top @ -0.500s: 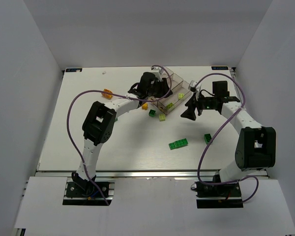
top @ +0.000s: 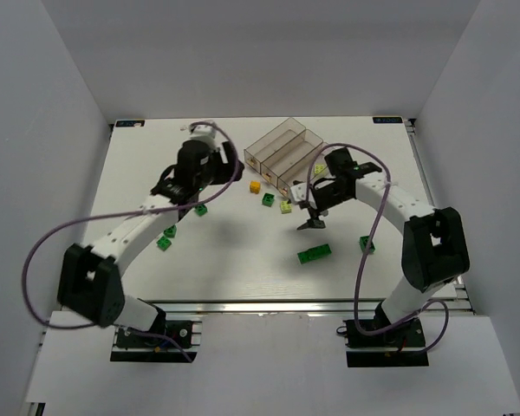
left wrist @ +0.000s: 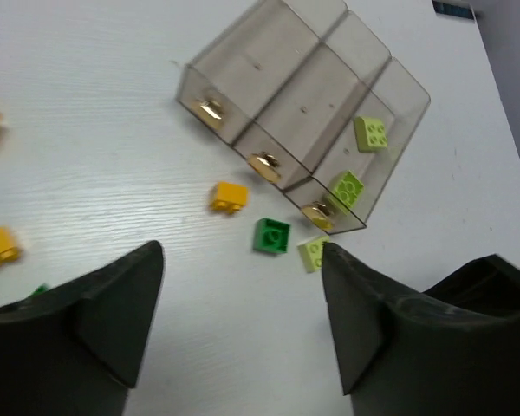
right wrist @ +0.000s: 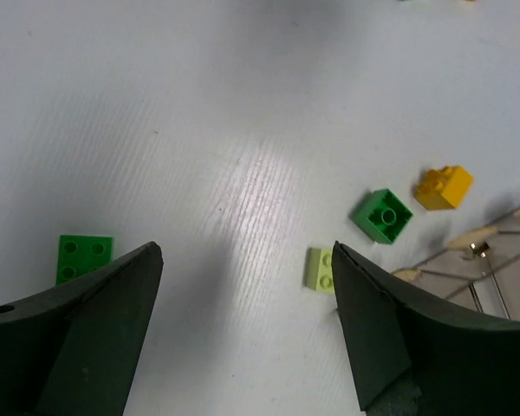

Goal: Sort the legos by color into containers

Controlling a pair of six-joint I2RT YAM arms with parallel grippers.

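A white worktop stands inside white walls. The clear containers sit at upper centre, with two pale green legos in one end bin. Other bricks lie scattered just below. The left gripper and the right gripper both gape wide, holding nothing.

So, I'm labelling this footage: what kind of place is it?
Likely a robotics lab test cell: a white table boxed in by plain white walls, with legos and clear containers laid out.

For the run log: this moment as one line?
left claw: open, empty | right claw: open, empty | containers: two pale-green legos in one outer bin | table: other legos loose
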